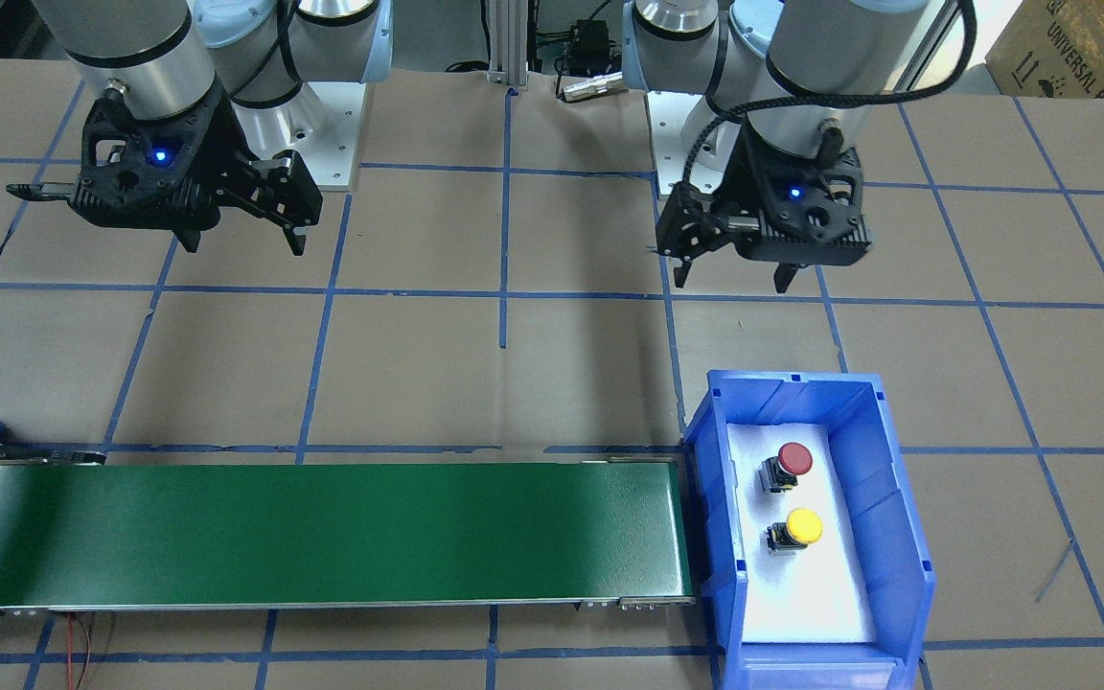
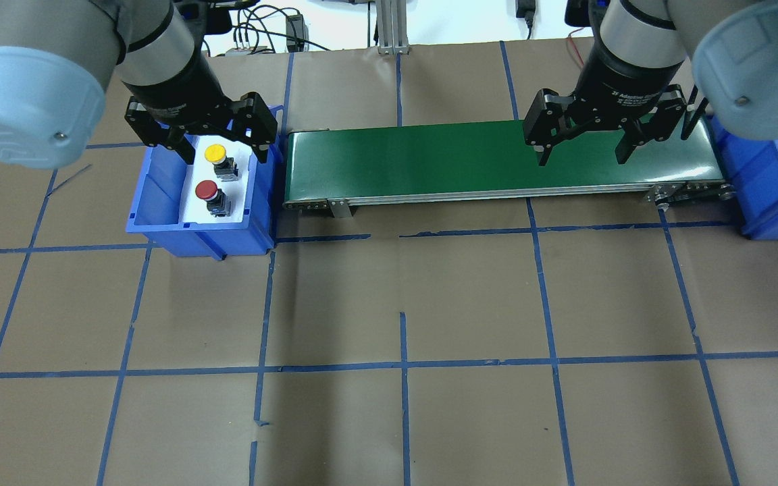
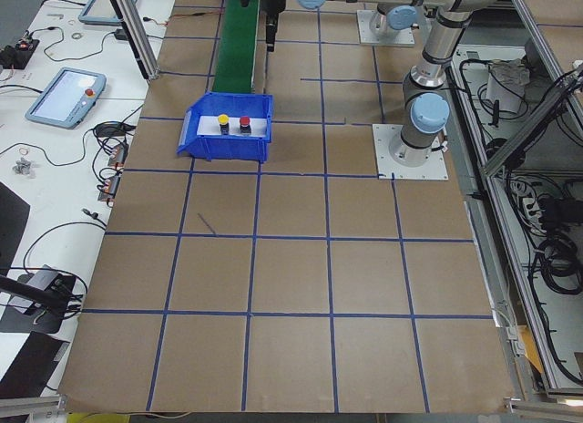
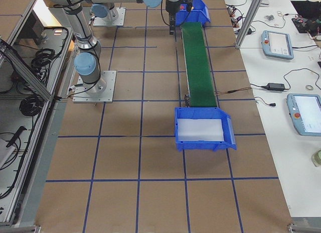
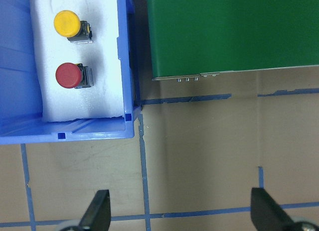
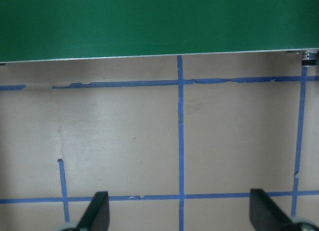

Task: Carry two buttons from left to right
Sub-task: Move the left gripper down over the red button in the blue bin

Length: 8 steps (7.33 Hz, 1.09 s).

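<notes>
The red button (image 1: 794,458) and the yellow button (image 1: 803,525) stand side by side on white foam in the blue bin (image 1: 887,498) at the conveyor's left end. In the left wrist view the yellow button (image 5: 66,23) lies beyond the red button (image 5: 68,74). My left gripper (image 1: 732,276) is open and empty. It hovers over bare table on the robot's side of that bin, apart from it. My right gripper (image 1: 245,244) is open and empty. It hovers over the table on the robot's side of the green conveyor belt (image 1: 322,532), near its middle.
A second blue bin (image 2: 767,196), with white foam and nothing in it, stands at the conveyor's right end. It also shows in the exterior right view (image 4: 203,142). The table is brown paper with a blue tape grid (image 2: 402,364). Tablets and cables lie beyond the far edge (image 3: 68,84).
</notes>
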Each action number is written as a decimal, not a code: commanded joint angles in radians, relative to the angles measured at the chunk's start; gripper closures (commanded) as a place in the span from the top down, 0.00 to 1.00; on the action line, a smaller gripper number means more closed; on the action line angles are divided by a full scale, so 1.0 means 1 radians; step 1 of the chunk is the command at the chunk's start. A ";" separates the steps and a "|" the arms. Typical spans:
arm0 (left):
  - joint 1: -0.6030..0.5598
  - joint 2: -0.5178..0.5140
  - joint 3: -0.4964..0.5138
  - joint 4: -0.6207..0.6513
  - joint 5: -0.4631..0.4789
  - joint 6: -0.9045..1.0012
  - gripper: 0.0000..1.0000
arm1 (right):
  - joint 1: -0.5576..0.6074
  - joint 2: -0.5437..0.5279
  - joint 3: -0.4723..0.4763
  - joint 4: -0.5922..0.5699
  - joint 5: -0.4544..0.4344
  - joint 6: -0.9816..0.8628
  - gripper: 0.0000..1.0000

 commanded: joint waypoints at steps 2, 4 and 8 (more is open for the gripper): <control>0.159 -0.146 -0.008 0.141 -0.004 0.205 1.00 | 0.000 -0.001 0.004 0.001 0.000 -0.001 1.00; 0.164 -0.268 -0.014 0.222 -0.002 0.209 0.99 | -0.002 0.001 0.005 0.001 -0.002 -0.002 1.00; 0.197 -0.313 -0.150 0.397 0.003 0.281 0.97 | -0.002 0.001 0.005 0.001 -0.002 -0.002 1.00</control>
